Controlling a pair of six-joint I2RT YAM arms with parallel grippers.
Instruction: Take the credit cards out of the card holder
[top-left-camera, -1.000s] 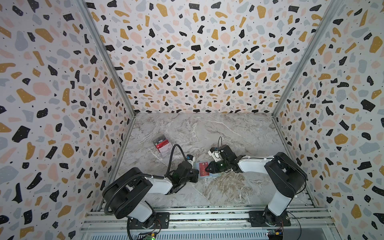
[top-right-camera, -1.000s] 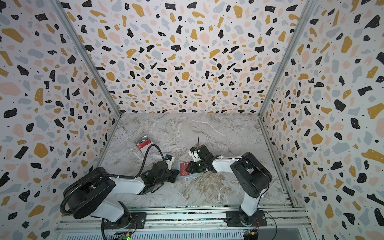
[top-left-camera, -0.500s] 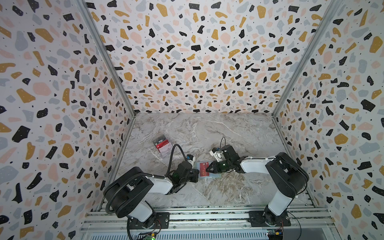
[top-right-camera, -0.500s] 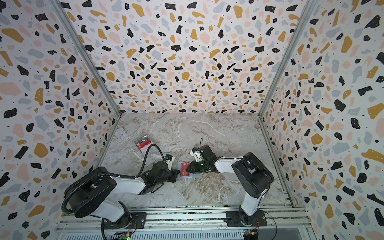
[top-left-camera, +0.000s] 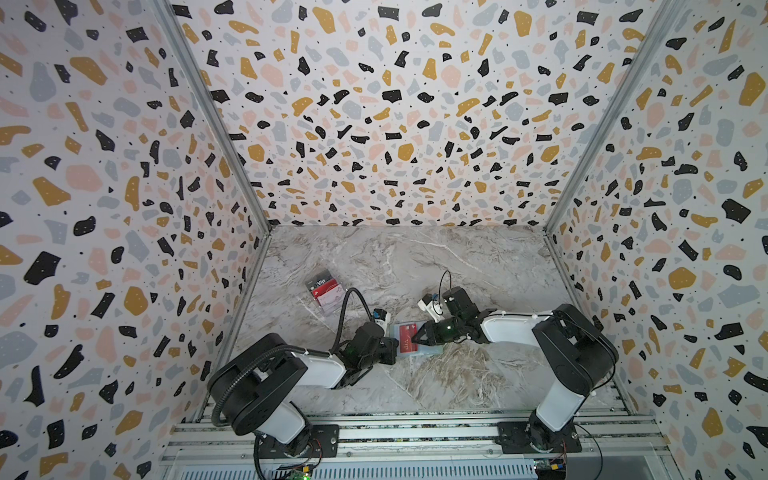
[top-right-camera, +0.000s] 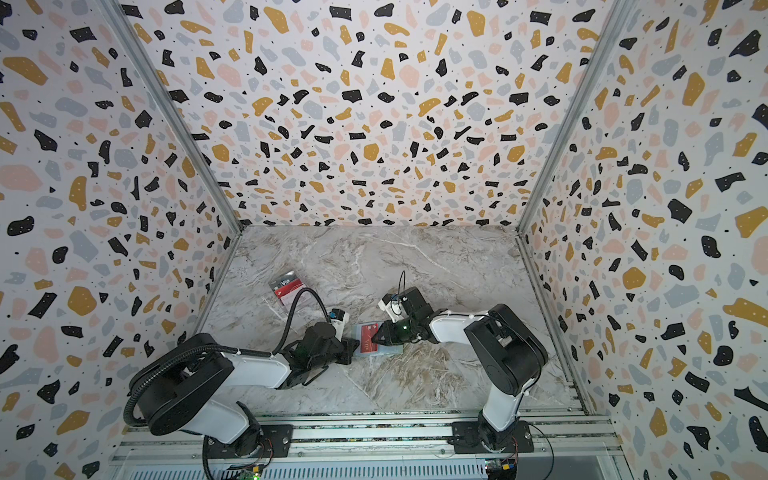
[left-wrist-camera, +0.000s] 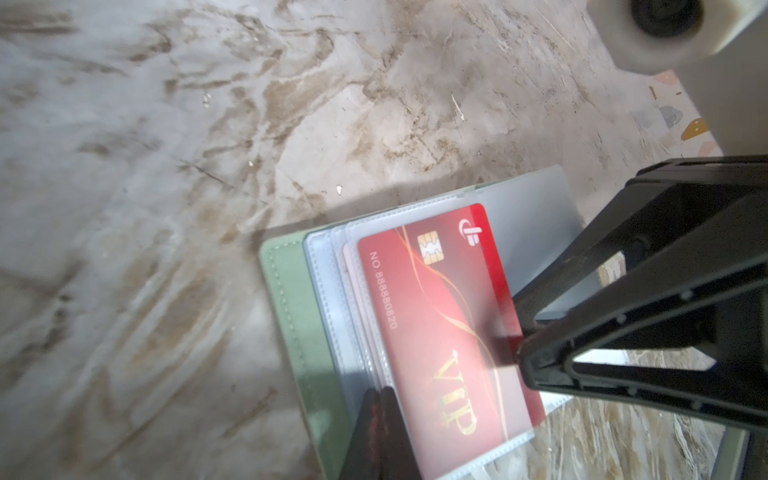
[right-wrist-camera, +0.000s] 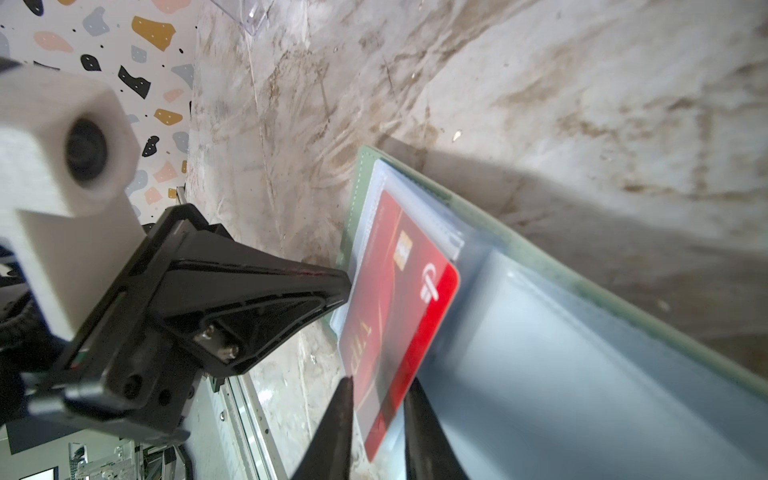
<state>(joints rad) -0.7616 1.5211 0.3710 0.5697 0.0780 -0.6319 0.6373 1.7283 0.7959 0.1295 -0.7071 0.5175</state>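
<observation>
The mint-green card holder (top-left-camera: 432, 351) (left-wrist-camera: 291, 299) lies open on the marble floor, its clear sleeves fanned out. A red "VIP" credit card (top-left-camera: 409, 338) (left-wrist-camera: 436, 311) (right-wrist-camera: 399, 291) sits in the top sleeve, one long edge poking out bare. My left gripper (top-left-camera: 395, 349) (left-wrist-camera: 380, 392) is shut, its tips pressing down on the sleeves near their outer edge. My right gripper (top-left-camera: 415, 338) (right-wrist-camera: 380, 380) reaches in from the other side. Its jaws stand slightly apart, astride the card's bare edge, one finger over it and one under.
At the back left, a clear plastic box (top-left-camera: 332, 301) holds a dark grey "Vip" card (top-left-camera: 318, 284) and a pale one. The left wall and its metal rail run close behind the left arm. The metal base rails run along the front edge.
The right gripper has shifted only slightly at the card's edge. The left gripper and the holder have stayed put.
</observation>
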